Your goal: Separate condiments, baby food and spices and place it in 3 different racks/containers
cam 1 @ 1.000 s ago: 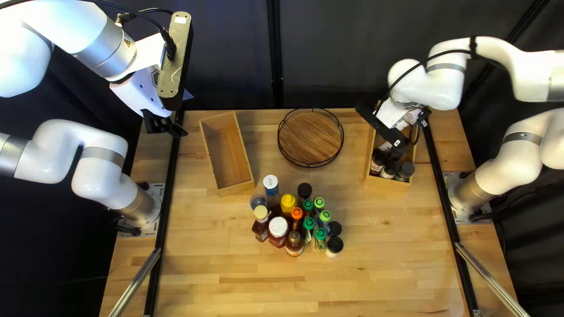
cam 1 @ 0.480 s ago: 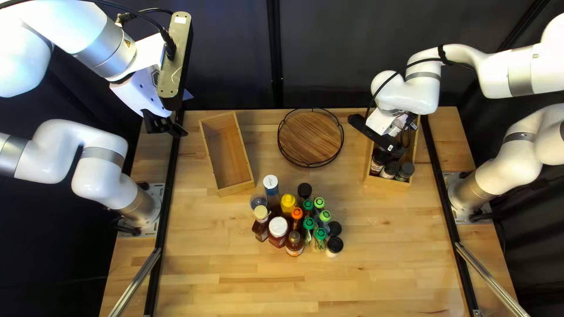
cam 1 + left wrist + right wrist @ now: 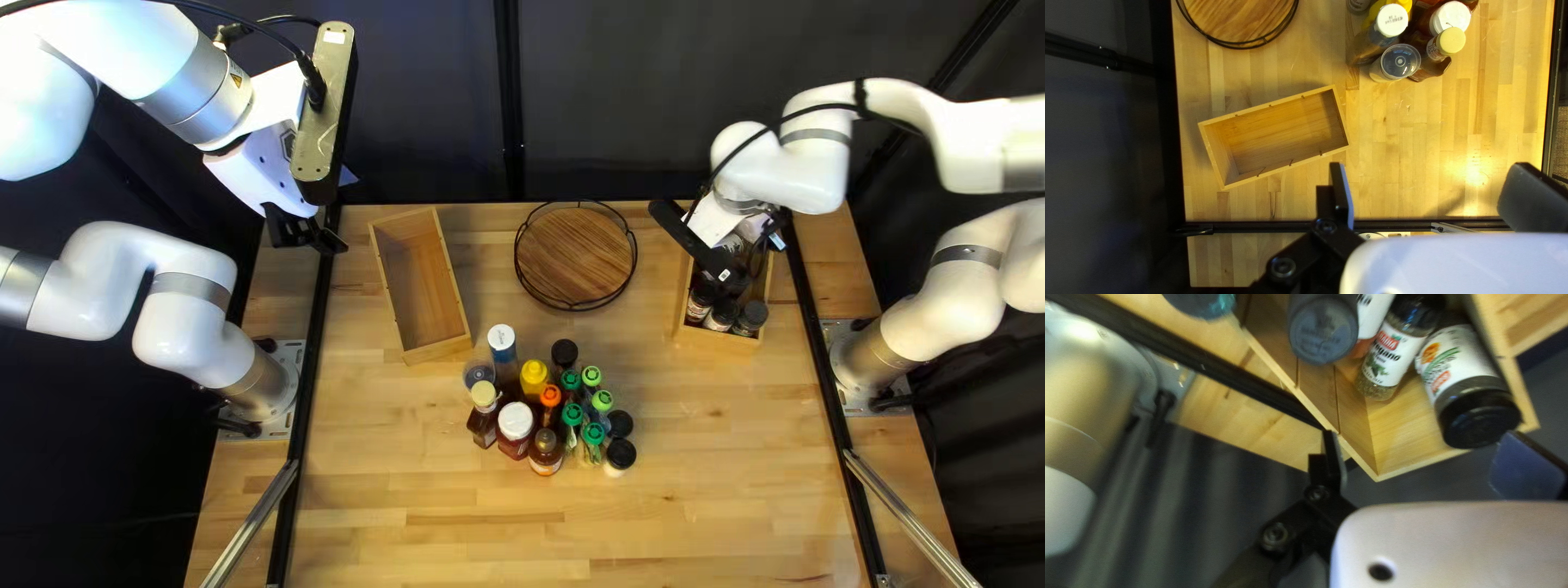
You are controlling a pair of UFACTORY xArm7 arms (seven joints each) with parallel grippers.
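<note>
My left gripper [image 3: 308,234] hangs above the table's far left corner; in the left wrist view the same gripper [image 3: 1429,188] is open and empty. Over the far end of the right-hand wooden box [image 3: 718,339] is my right gripper [image 3: 762,231]. Seen from its wrist, the right gripper [image 3: 1429,457] stands open near the box's end wall, nothing between its fingers. An oregano bottle [image 3: 1389,360] and a black-capped jar [image 3: 1467,384] lean in that box [image 3: 1404,433]. Sauce bottles, including a yellow-capped one [image 3: 533,378], and green-capped shakers [image 3: 593,433] crowd the table's middle.
An empty wooden box [image 3: 422,285] lies at the left of the top left view, also in the left wrist view [image 3: 1279,136]. Beside it stands a round wooden tray [image 3: 575,256] with a wire rim. Black rails [image 3: 310,381] border the table.
The right arm's wrist first swung left over the box, then partly back to the right. My left arm and the items on the table stayed put.
</note>
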